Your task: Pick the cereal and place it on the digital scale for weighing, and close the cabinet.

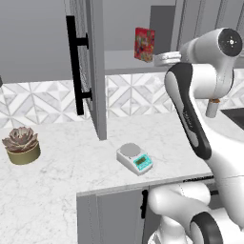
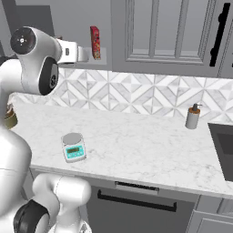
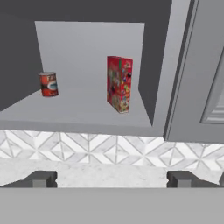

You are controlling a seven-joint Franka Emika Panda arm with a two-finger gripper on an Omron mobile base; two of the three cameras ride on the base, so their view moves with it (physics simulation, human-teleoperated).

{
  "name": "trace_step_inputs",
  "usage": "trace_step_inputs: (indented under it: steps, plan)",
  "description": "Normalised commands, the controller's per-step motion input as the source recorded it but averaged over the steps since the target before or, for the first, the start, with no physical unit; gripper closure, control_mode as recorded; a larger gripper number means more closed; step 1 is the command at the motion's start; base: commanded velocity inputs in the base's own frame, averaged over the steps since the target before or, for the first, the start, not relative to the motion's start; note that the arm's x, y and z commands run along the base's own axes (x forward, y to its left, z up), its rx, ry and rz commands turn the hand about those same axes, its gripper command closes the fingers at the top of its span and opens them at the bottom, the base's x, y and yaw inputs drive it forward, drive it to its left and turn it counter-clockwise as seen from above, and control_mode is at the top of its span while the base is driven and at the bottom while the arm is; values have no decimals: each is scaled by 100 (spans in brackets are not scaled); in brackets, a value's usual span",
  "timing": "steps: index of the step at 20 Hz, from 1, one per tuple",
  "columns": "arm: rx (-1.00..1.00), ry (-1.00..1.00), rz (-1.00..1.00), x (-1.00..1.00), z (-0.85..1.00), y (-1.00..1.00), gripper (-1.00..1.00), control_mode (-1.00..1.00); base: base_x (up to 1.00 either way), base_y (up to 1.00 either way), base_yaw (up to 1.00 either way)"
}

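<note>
The cereal [image 3: 119, 83], a flat red box with a colourful front, stands upright on the bottom shelf of the open cabinet [image 1: 95, 71], to the right of the shelf's middle. It also shows as the red cereal box [image 1: 144, 44] [image 2: 95, 42] in both base views. My gripper [image 3: 111, 179] is open and empty, held in front of the shelf and a little below it, short of the box. The digital scale [image 1: 135, 158] [image 2: 73, 146] lies bare on the marble counter below. The cabinet door swings wide open, its long black handle [image 1: 74, 64] facing left.
A red can [image 3: 48, 84] stands at the shelf's left. On the counter are a potted succulent [image 1: 20, 144] at far left and a soap dispenser [image 2: 193, 117] by the dark sink [image 2: 223, 145]. A closed wall cabinet [image 2: 173, 32] hangs to the right.
</note>
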Motion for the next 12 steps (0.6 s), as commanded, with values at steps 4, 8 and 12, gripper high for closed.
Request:
trace_step_inputs:
  steps: [4, 8, 12]
  plan:
    - [0, 0, 0, 47, 10, 0, -100, -100, 0, 0, 0]
    - [0, 0, 0, 46, 0, -4, -100, -100, 0, 0, 0]
    - [0, 0, 0, 45, 0, -3, -100, -100, 0, 0, 0]
